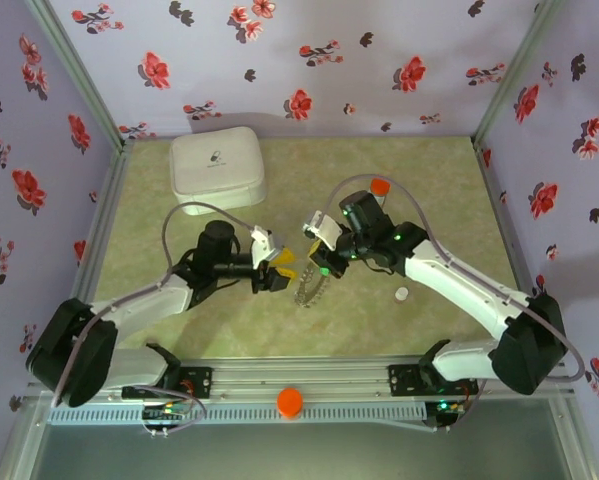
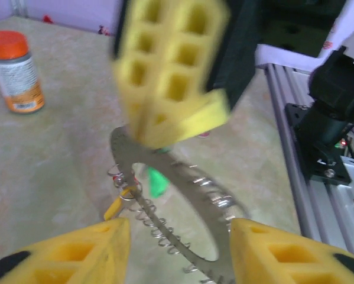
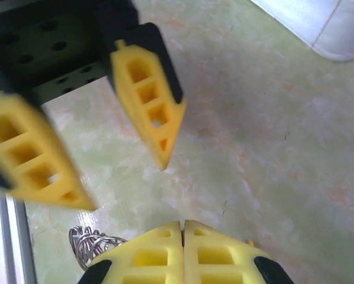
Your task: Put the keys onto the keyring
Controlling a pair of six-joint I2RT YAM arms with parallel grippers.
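Nearest the lens in the left wrist view: yellow fingers [image 2: 70,257] of the left pincer [image 2: 178,234], spread wide to either side of the keyring [image 2: 124,158], gripping nothing. Holds that keyring instead with the right pincer [image 2: 158,131], tips pressed together on the upper rim of the grey band. Seen from above, near the middle of the desk [image 1: 429,170], both pincers nose to nose with the ring just below them. Cannot tell whether its low edge rests on the surface.

Along the ring's outer edge, a row of small wire loops [image 2: 156,228]. At one of them, on the left, a yellow key [image 2: 114,207], seemingly hooked on already, though too blurred to be sure. Through the ring's opening, a green key [image 2: 158,182]. Hangs from the band or lies on the desk behind it; impossible to say which. Just past the right pincer's tips, a speck of red [image 2: 203,135], perhaps another key head.

Judging by this: ring secured and presented, at most one or two keys on, none between the left pincer's fingers. Leaves most of the threading to do, probably starting with the free pincer taking over the ring. Off to one side, an orange-capped bottle [image 2: 16,71], no part of the job.
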